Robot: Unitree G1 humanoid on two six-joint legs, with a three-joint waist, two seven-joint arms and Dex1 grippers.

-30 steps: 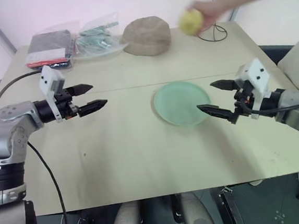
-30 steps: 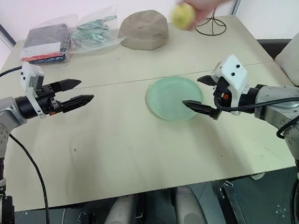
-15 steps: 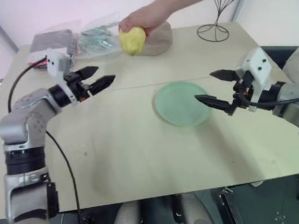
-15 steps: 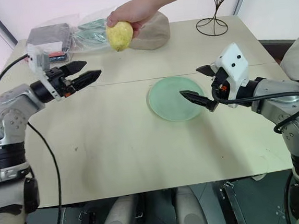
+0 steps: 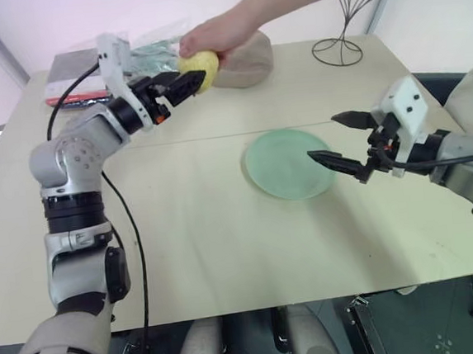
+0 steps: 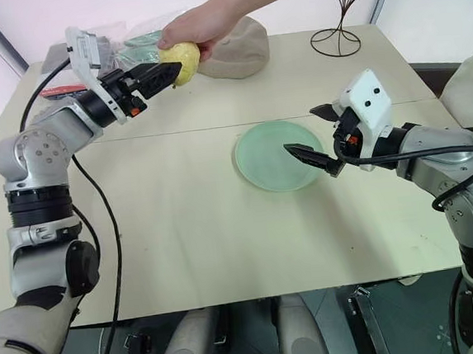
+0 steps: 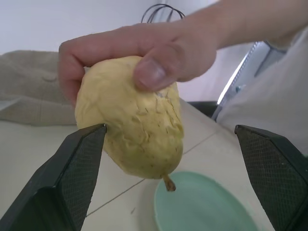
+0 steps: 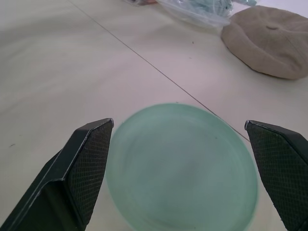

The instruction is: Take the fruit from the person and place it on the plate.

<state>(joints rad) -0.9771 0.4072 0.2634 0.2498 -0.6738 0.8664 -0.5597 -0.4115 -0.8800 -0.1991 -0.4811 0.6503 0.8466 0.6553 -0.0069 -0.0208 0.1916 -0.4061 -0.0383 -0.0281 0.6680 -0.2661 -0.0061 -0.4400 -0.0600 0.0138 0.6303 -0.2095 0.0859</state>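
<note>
A: Where is the fruit [image 7: 130, 115] noted?

B: It is held in the person's hand [image 6: 194, 25], above the far left part of the table [image 5: 226, 244], just in front of the tan cap [image 6: 237, 40]. The thumb is pressed on its upper side and the fingers are wrapped over the top. A short stem is seen at its lower end.

A: And the left gripper [image 5: 185, 83]?

B: It is raised to the fruit, pointing toward the far right. Its fingers are spread wide. In the left wrist view one finger [image 7: 77, 168] is seen touching or just beside one side of the fruit; the other finger stands well apart on the opposite side. The fruit is not clamped by the gripper; it is carried by the hand alone.

A: The right gripper [image 5: 333, 142]?

B: It is recorded hanging over the near right edge of the plate [image 5: 284, 166], fingers parted, nothing between them. Whether the plate is touched cannot be told.

A: State of the plate?

B: It is lying flat near the middle of the table, right of centre, with nothing on it. It is well apart from the fruit.

A: Other items logged?

B: Plastic bags [image 5: 86, 70] are noted at the far left corner, beside the cap. A wire stand [image 5: 342, 43] is noted at the far right.
</note>
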